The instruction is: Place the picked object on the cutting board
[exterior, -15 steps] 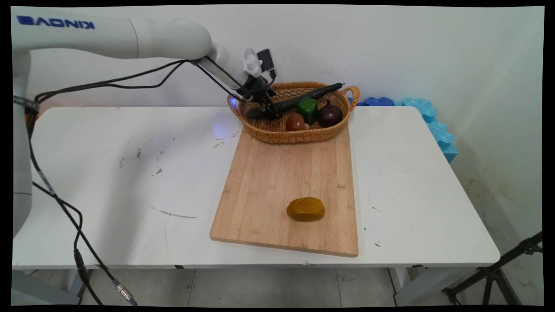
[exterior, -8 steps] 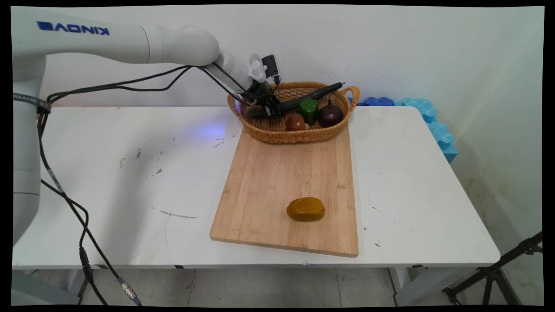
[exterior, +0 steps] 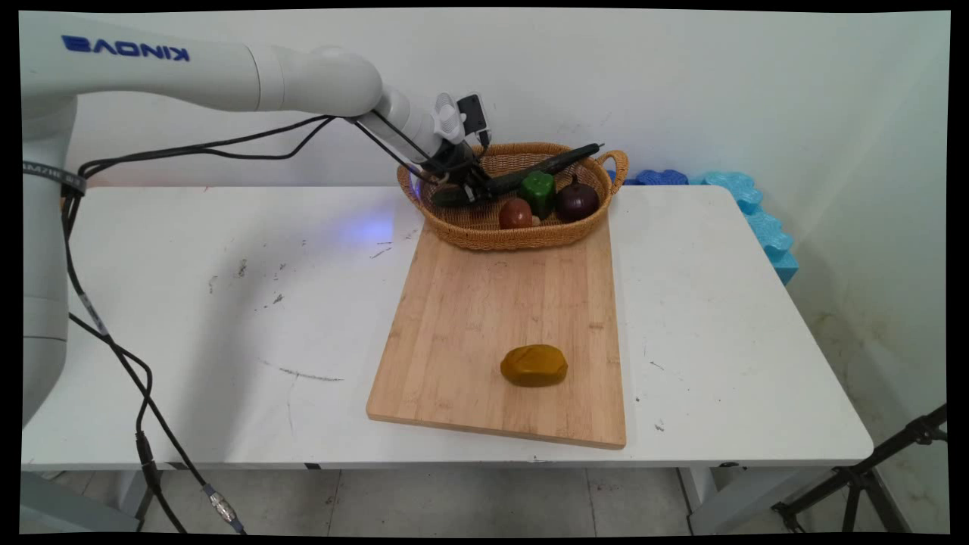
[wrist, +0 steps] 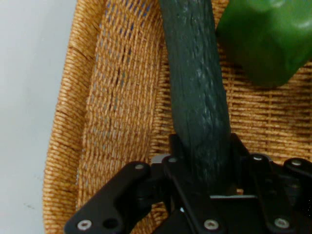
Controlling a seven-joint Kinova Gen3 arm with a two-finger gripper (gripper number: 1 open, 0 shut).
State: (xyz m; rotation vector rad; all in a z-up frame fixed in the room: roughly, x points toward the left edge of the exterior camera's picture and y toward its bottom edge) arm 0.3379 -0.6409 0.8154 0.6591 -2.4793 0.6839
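My gripper (exterior: pixel 468 191) (wrist: pixel 202 161) reaches into the left part of a wicker basket (exterior: pixel 454 227) (wrist: pixel 112 97) and is shut on a long dark green cucumber (exterior: pixel 530 170) (wrist: pixel 195 87). The cucumber slants up across the basket toward its right handle, still low in the basket at my end. A green bell pepper (exterior: pixel 538 191) (wrist: pixel 263 39) lies right beside the cucumber. A red tomato (exterior: pixel 515 213) and a dark purple onion (exterior: pixel 577 200) sit in the basket in front of it.
A wooden cutting board (exterior: pixel 484 325) lies in front of the basket with a yellow-brown potato (exterior: pixel 534 365) near its front edge. Blue foam pieces (exterior: pixel 757 219) sit at the table's far right edge. The white table (exterior: pixel 227 341) has scuff marks at left.
One second ago the gripper was open at the cucumber's left end; it has since shut on that end. Since half a second ago hardly anything moved.
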